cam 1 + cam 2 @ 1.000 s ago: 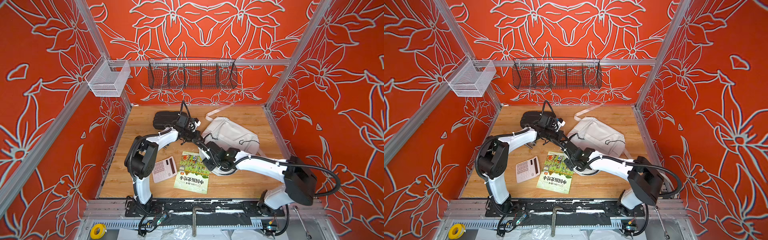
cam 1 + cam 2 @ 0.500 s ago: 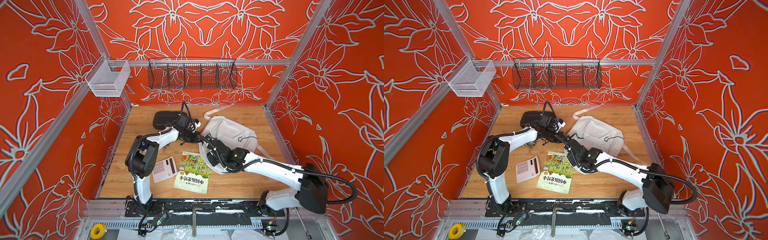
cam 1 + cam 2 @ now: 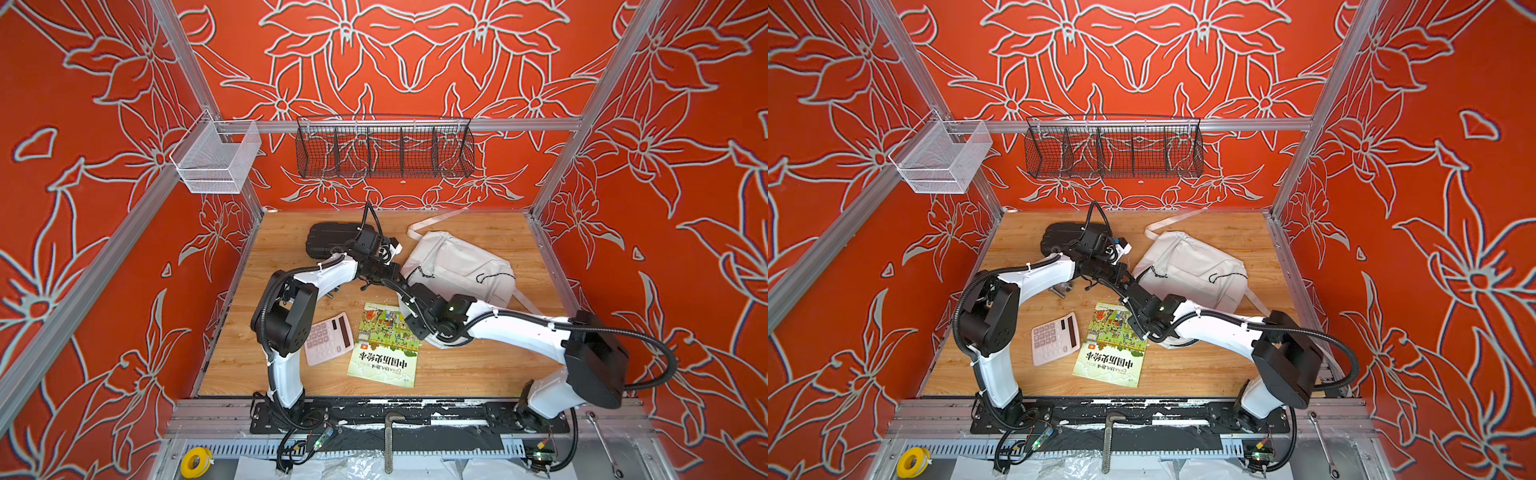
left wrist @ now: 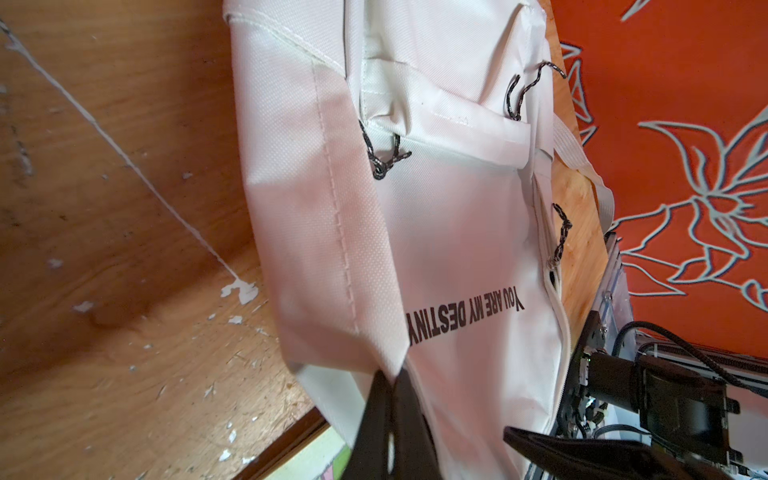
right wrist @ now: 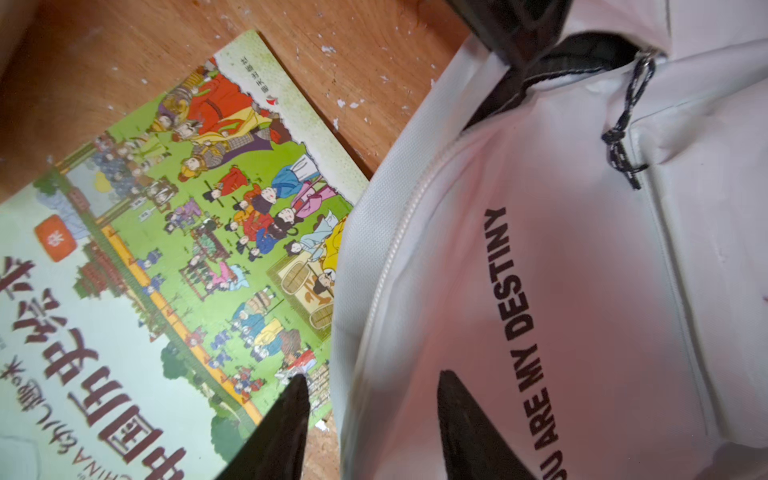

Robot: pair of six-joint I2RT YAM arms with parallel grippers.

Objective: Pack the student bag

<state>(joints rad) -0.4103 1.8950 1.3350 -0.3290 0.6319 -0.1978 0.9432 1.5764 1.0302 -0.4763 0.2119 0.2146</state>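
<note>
Shows the student bag (image 3: 457, 266) lying flat on the wooden table (image 3: 478, 374), print side up, right of centre and toward the back in both top views. Places the left gripper (image 4: 388, 374) at the bag's left edge, jaws closed tight on a fold of the white fabric. Sets the right gripper (image 5: 372, 374) low over the bag's front corner, its 2 fingers (image 5: 291, 415) clearly apart and holding nothing, 1 above the bag and 1 above the illustrated book (image 5: 166, 270). Shows the bag's edge overlying the book's edge. Locates the calculator (image 3: 328, 338) just left of the book and the black hard case (image 3: 332, 239) at the back left, beside the left wrist.
</note>
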